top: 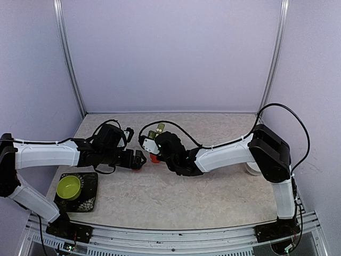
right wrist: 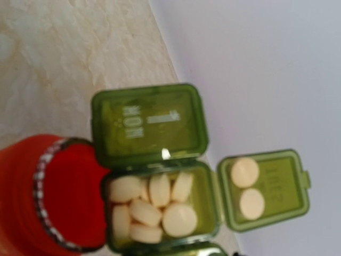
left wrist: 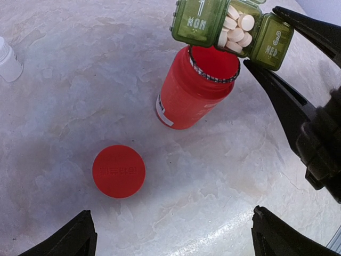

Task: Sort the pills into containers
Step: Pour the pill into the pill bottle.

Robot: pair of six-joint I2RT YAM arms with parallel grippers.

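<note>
green and translucent, the pill box (left wrist: 229, 24) hangs tilted just above the open mouth of a red bottle (left wrist: 194, 90), pinched at its wed end by the right gripper (left wrist: 261, 36), whose jaws are clamped on it. its middle cell (right wrist: 210, 197) stands open, heaped with pale round pills (left wrist: 237, 32) (the right wrist view shows two more on the flipped-back lid (right wrist: 282, 184)), and the mon cell (left wrist: 200, 21) is closed. the left gripper (left wrist: 170, 213) hovers over the table (left wrist: 80, 106) with jaws wide apart, a loose red cap (left wrist: 118, 170) lying below it, near the bottle but apart from it.
</note>
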